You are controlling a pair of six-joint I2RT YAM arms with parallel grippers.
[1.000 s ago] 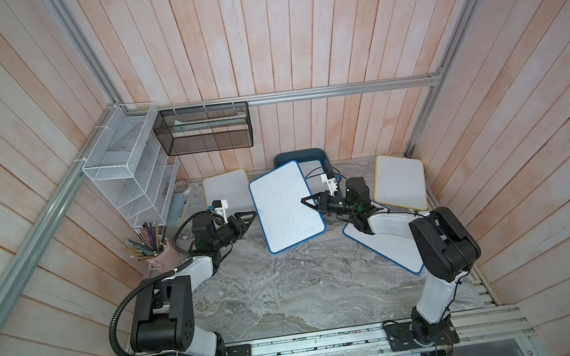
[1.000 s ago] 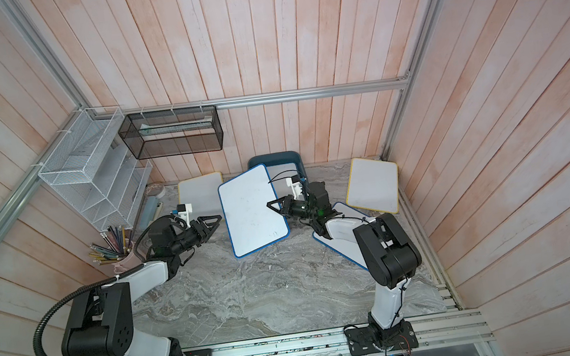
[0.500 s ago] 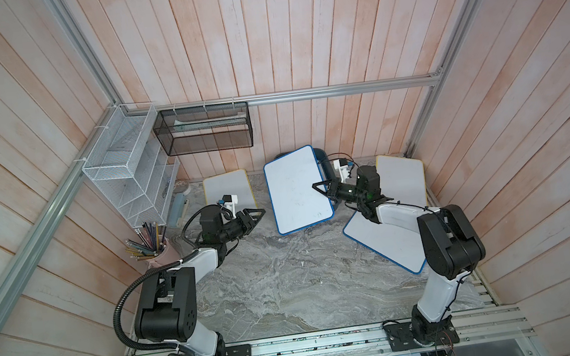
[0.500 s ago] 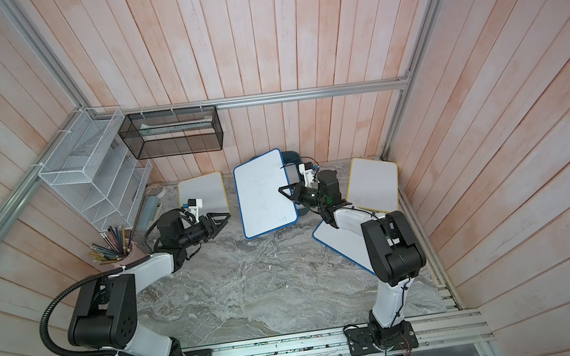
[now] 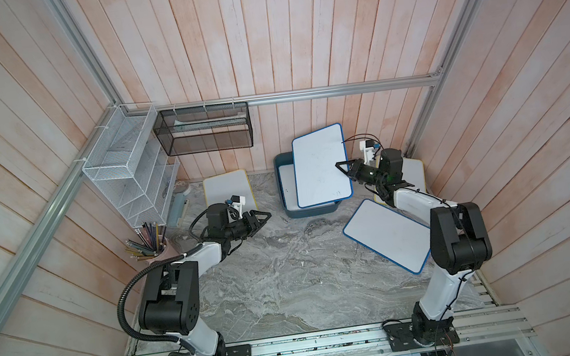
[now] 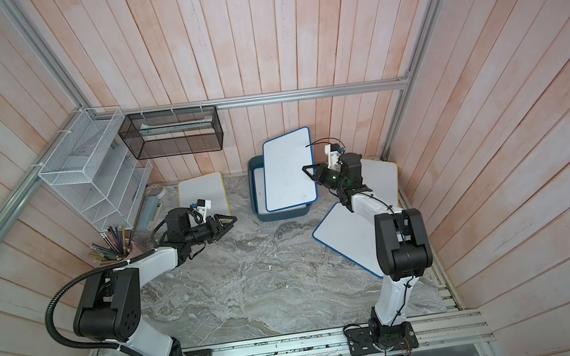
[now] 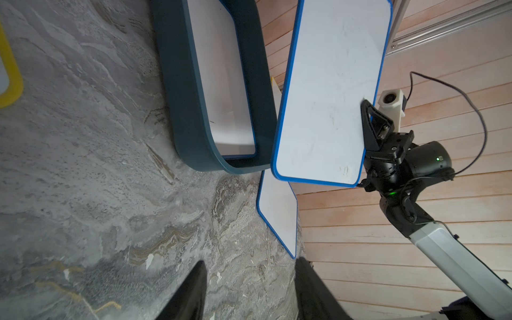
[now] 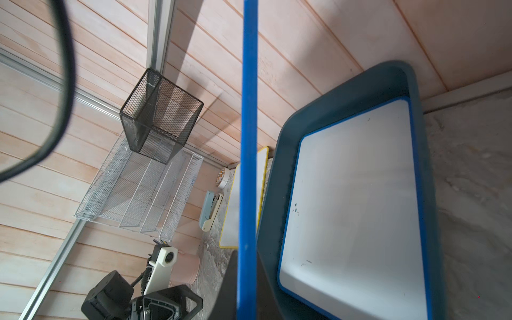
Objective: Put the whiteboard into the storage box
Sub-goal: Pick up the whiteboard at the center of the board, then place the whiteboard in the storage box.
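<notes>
Above the far middle of the table (image 5: 288,281), item by item:

1. Held whiteboard (image 5: 320,165): blue frame, white face up, raised clear of the storage box. Its long axis runs front to back, close to parallel with the box's long axis. Whether it is level or tipped cannot be told.

2. Right gripper (image 5: 344,169): clamped on the long edge of the held whiteboard that faces the right arm, fingers reaching in over the face. The right wrist view shows that frame edge-on, with the box off to one side.

3. Storage box (image 5: 311,211): dark teal tub, beneath the held whiteboard and offset toward the robot's left. In both top views the board covers the box's right part and overhangs its right wall.

4. Stored whiteboard (image 8: 354,205): blue frame, lying flat inside the box.

5. Left gripper (image 5: 261,219): jaws partly spread, empty, near the box's left side but apart from it.

6. Spare blue-framed whiteboard (image 5: 387,235): flat on the table by the right arm.

7. Yellow-framed whiteboards: one beside the left gripper (image 5: 228,191), one behind the right arm (image 5: 414,175).

Assessment: the right arm has the job. The board probably needs shifting toward the robot's left, axis kept parallel, then lowering.
</notes>
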